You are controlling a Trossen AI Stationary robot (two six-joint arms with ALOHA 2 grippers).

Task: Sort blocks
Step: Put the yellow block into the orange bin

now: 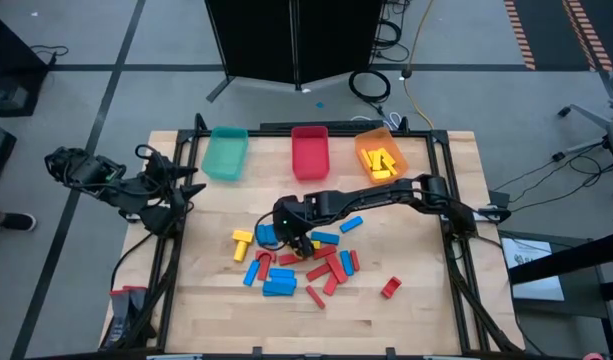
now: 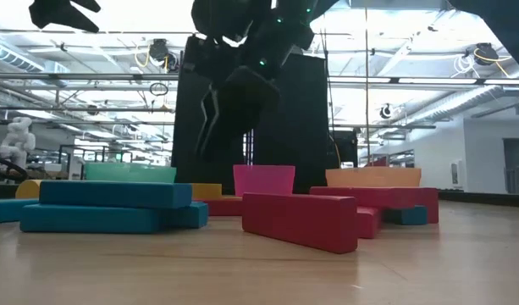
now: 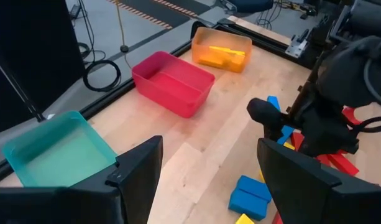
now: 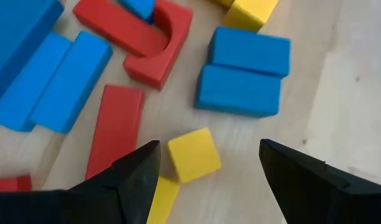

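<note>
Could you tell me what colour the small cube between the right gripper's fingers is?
Yellow; the right wrist view shows it best.

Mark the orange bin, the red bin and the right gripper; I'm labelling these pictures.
orange bin [image 1: 364,148]: high view, left rim.
red bin [image 1: 309,156]: high view, bare floor inside.
right gripper [image 4: 206,171]: right wrist view, gap between its open fingertips, above a yellow block [image 4: 191,155].

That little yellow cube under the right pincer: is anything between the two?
Nothing visible. The right pincer hangs open directly over the yellow cube, with bare wood around it. A second yellow block touches its edge, a red bar lies alongside, and two blue blocks sit just beyond, none covering it.
</note>
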